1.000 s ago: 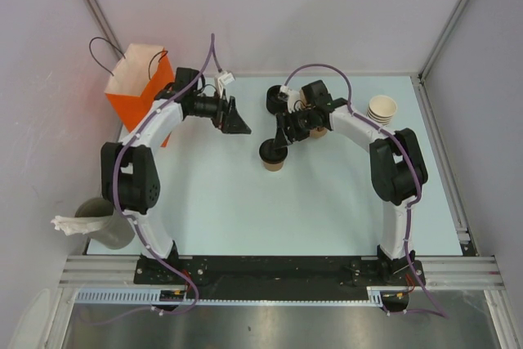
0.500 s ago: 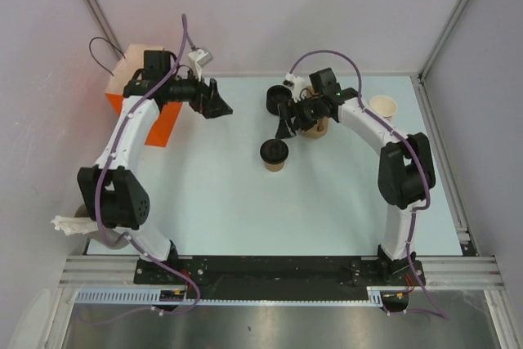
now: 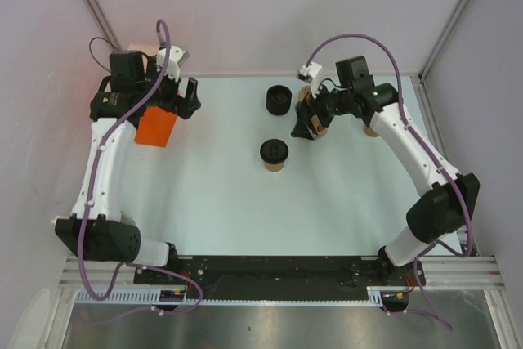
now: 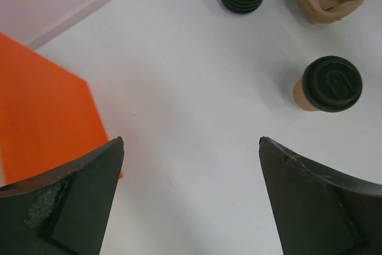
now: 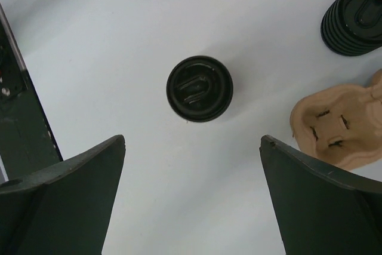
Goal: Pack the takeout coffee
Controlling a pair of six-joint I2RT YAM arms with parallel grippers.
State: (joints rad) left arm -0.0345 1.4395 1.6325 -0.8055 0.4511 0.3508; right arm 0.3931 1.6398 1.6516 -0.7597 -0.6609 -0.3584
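- Cup [image 3: 274,154]: lidded, upright on table [image 3: 212,202], touched by neither gripper
- Left gripper [image 4: 191,143]: jaws spread, empty, beside orange bag [image 3: 155,127]
- Right gripper [image 5: 192,141]: jaws spread, empty, near carrier [image 5: 337,126]

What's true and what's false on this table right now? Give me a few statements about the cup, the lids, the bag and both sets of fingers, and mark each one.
1. The coffee cup has its black lid on. True.
2. The right fingers are clamped on the cup. False: they are spread open and the cup stands free on the table.
3. The cup sits inside the orange bag. False: it stands on the table, well apart from the bag.
4. A stack of black lids stands on the table, apart from the cup. True.
5. The left fingers are open and hold nothing. True.
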